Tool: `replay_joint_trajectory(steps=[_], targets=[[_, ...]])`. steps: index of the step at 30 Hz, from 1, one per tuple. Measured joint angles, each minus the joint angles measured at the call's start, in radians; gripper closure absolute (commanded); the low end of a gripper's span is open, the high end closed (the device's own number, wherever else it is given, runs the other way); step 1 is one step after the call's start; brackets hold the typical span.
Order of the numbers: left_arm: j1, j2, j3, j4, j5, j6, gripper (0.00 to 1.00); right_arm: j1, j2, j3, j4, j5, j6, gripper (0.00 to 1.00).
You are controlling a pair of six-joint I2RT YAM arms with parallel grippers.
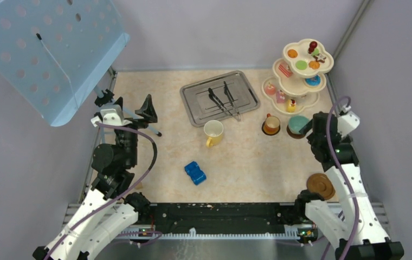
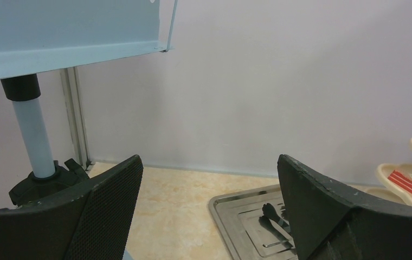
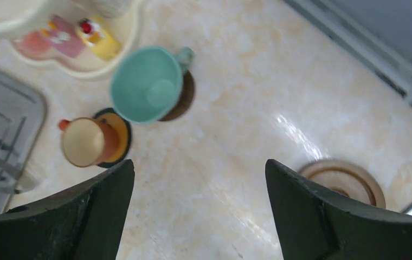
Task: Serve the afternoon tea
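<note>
Left gripper hangs raised at the left side, well apart from the tea things, jaws spread and empty. Centre back, the tongs lie in the tray, not needed. The mug stands upright on bare table just in front of the tray, with no coaster under it; the car lies nearer the bases, no part of the service. Further right, the brown cup and the teal cup stand side by side, each on a coaster, just in front of the stand, whose tiers carry the cakes. Right gripper hovers beside the teal cup, jaws spread wide, holding nothing. A spare coaster lies near the right base. Assessment: cup-setting is in hand, two of three seated. The next move likely calls for the spare coaster to be laid out and the mug set squarely on it.
</note>
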Motion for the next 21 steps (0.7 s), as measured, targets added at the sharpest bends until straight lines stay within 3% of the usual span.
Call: replay_joint_trajectory(steps=[6,12,21], targets=[[0.000,0.000,0.000,-0.002,0.015,-0.009,0.01,-0.190,-0.001,-0.164,-0.174,-0.047,0.267,0.12],[0.000,0.000,0.000,-0.008,0.015,-0.018,0.01,-0.491,0.080,-0.269,-0.175,-0.164,0.325,0.13],[0.000,0.001,0.000,-0.014,0.015,-0.019,0.01,-0.598,0.225,-0.375,-0.035,-0.262,0.352,0.13]])
